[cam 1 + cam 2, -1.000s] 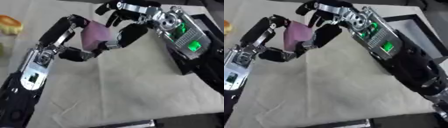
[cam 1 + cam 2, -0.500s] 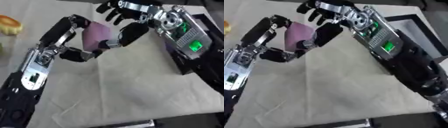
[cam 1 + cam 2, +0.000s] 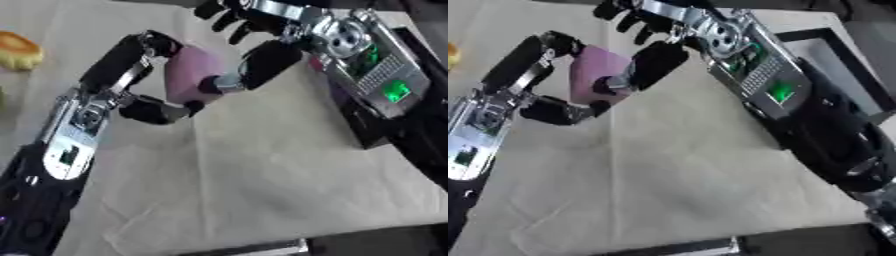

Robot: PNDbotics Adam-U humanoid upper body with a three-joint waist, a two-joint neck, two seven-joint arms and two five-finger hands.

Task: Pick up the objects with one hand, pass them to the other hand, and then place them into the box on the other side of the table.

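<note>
- The left hand (image 3: pixel 144 97) was curled round the pink object (image 3: pixel 191 74), which sat raised above the cloth-covered table (image 3: pixel 262 180) in the upper centre of the frame.
- The right hand (image 3: pixel 262 45) had its thumb against the object's right edge; its other fingers were spread above it, not closed on it.
- Risk: if the left hand let go before the right hand closed round the object, it would likely drop to the table.
- The black box (image 3: pixel 846 65) lay at the right edge, partly hidden behind the right forearm.
- Against the earlier frames, both hands and the object showed almost no change in position.
</note>
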